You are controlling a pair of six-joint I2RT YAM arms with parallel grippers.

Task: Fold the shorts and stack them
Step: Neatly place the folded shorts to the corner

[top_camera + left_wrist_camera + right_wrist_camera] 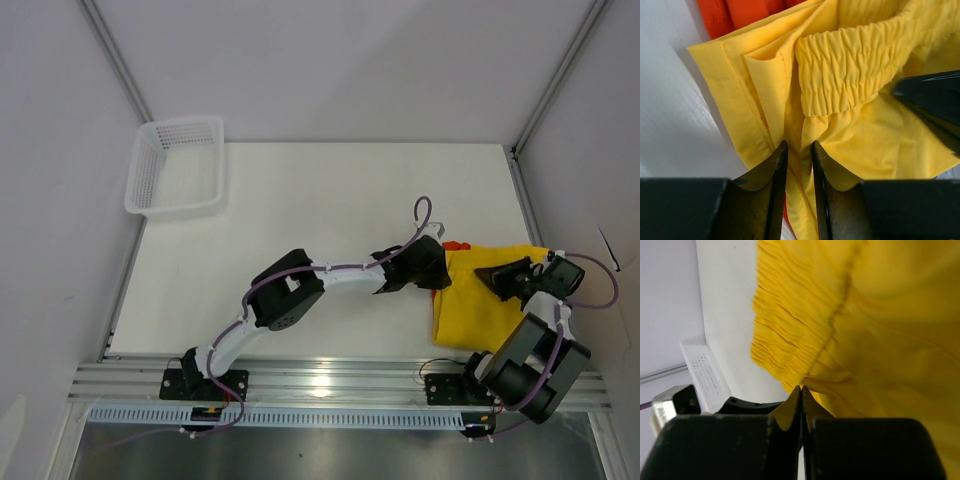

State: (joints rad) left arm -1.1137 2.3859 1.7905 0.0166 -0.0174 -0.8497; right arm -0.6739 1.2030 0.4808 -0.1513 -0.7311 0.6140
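- At the right edge of the table [300, 200], yellow shorts [478, 300] overlap orange shorts [457, 245].
- The left gripper [798, 162] pinches the yellow fabric.
- The right gripper [801, 397] clamps the yellow waistband.

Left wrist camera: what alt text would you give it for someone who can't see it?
The robot's left hand pinches a fold of crumpled yellow shorts just below their gathered elastic waistband. Orange-red shorts peek out behind, on a white table.

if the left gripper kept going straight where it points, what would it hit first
The left gripper pinches the yellow shorts; going straight on, it would probably press into their gathered waistband first, with the orange shorts beyond.
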